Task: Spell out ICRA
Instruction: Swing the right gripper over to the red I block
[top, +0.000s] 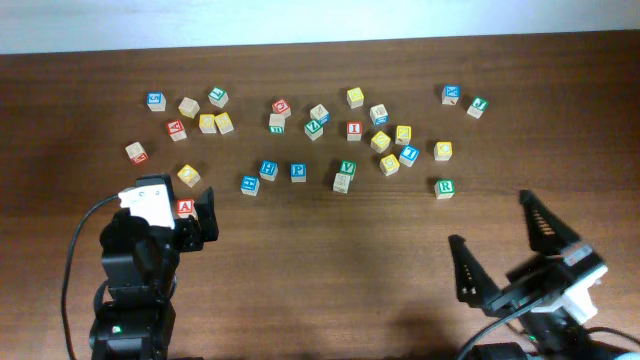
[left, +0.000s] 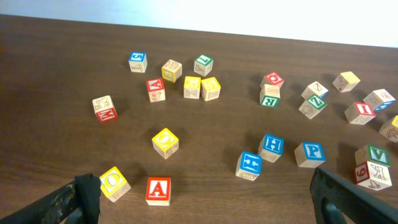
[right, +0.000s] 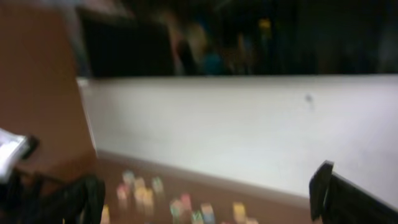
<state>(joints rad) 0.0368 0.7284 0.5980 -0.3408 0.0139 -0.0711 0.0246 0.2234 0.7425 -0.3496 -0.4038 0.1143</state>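
A red A block (top: 185, 207) lies on the table by my left gripper (top: 180, 216). In the left wrist view the A block (left: 158, 190) sits just ahead of the wide-open, empty left gripper (left: 205, 211), between its fingers' lines. A red I block (top: 354, 130) lies mid-table and also shows in the left wrist view (left: 360, 112). A green R block (top: 444, 187) lies at the right. I cannot pick out a C block. My right gripper (top: 500, 250) is open and empty above the front right; its view (right: 202, 211) is blurred.
Several more letter blocks are scattered across the far half of the brown table (top: 330, 260). A yellow O block (left: 115, 182) sits by my left finger and another yellow block (left: 165, 142) lies beyond. Blue blocks (left: 272, 147) and a blue P (left: 310, 154) lie ahead to the right.
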